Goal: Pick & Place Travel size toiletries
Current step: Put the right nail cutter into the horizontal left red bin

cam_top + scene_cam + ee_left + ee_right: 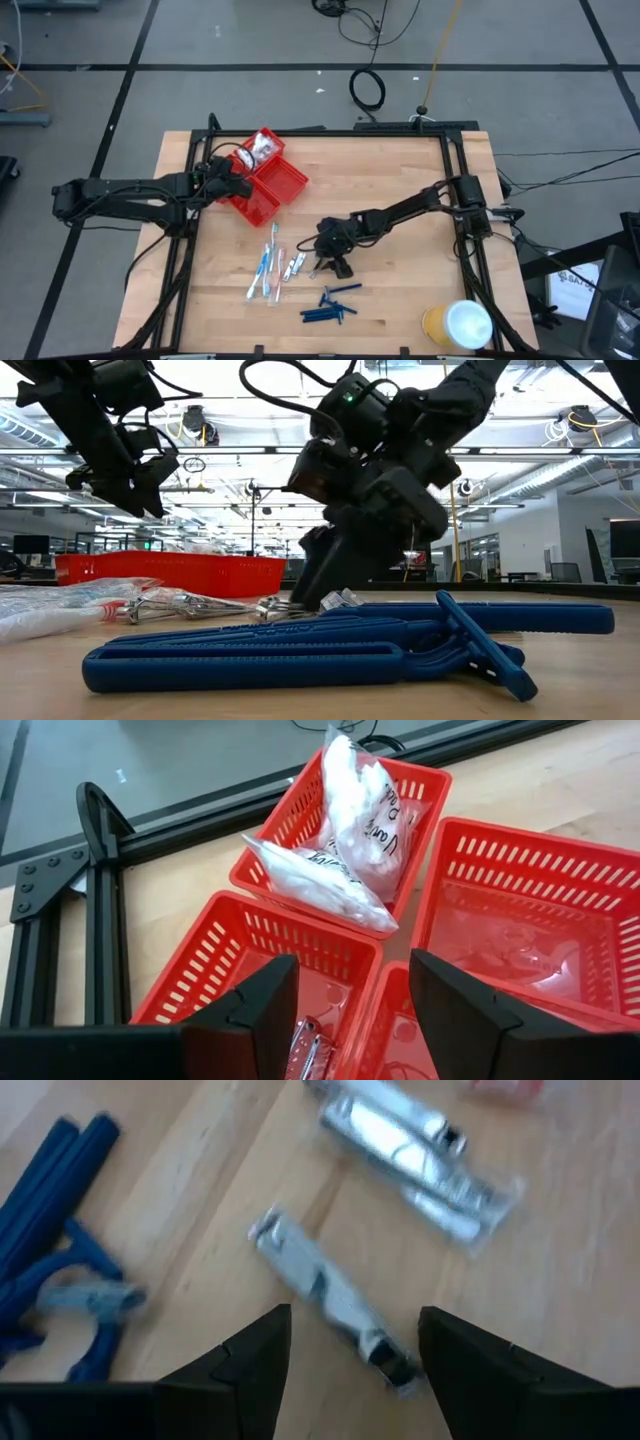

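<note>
My left gripper (232,185) is open above the red compartmented tray (290,180). A silvery clipper (308,1050) lies in the compartment below its fingers, and white crinkly packets (350,830) lie in the far compartment. My right gripper (355,1330) is open, pointing down just above the table, with a small silvery clipper (330,1295) lying on the wood between its fingers. More clippers in a clear wrap (410,1160) lie beyond it. Blue-and-white toothbrushes (265,270) and dark blue stick-like pieces (330,305) lie on the table.
A large yellow roll with a white top (458,325) stands at the near right corner. Black frame rails (455,190) run along the table's sides. Bare wood (400,160) lies between the tray and the right arm.
</note>
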